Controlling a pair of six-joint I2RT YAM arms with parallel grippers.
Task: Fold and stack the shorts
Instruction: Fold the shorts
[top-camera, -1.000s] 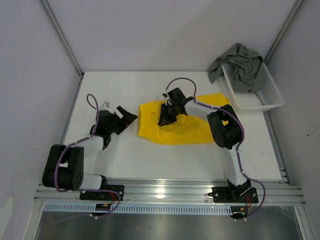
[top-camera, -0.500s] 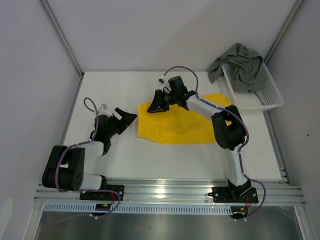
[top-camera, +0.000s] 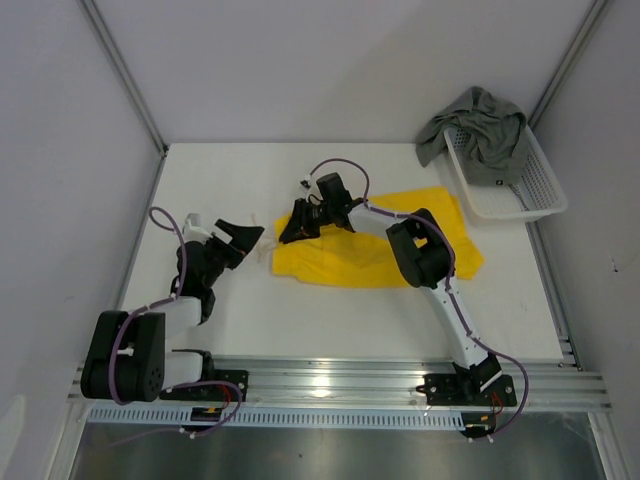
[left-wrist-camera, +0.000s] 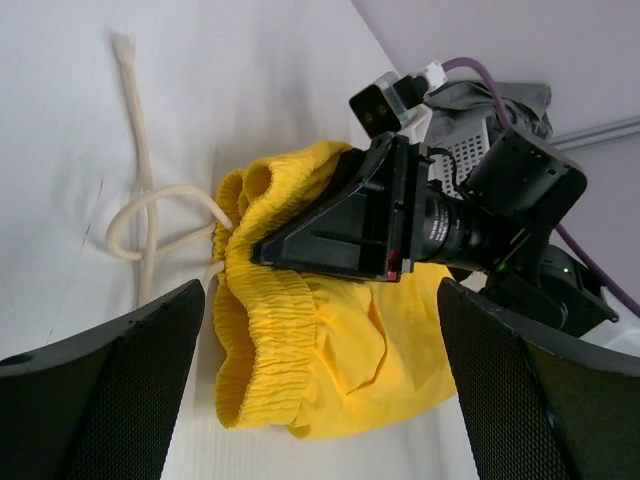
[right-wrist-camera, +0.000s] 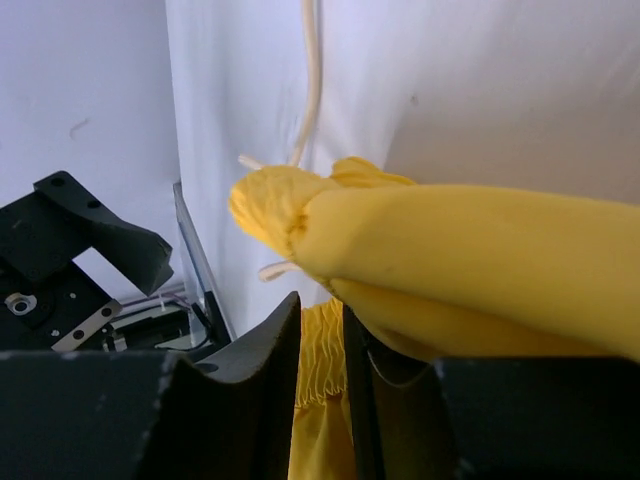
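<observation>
Pinching soft, ruched-waist yellow shorts (top-camera: 352, 264) w/ R tool (top-camera: 288, 232).

The drawstring (left-wrist-camera: 146, 190) lies between the left fingers (left-wrist-camera: 100, 400) and yellow shorts (left-wrist-camera: 330, 370).

The yellow shorts (top-camera: 335, 262) lie mid-frame in the top view, spread mostly flat on the table (top-camera: 250, 330), with the waistband to the left and the legs running right. The gathered elastic waistband is bunched, its upper corner raised and pinched in the right gripper (top-camera: 287, 232). Their cream drawstring (left-wrist-camera: 140, 150) trails in a loop beside it. The grey-green shorts (top-camera: 482, 125) sit crumpled at upper right, heaped over the basket's (top-camera: 520, 190) far end.
</observation>
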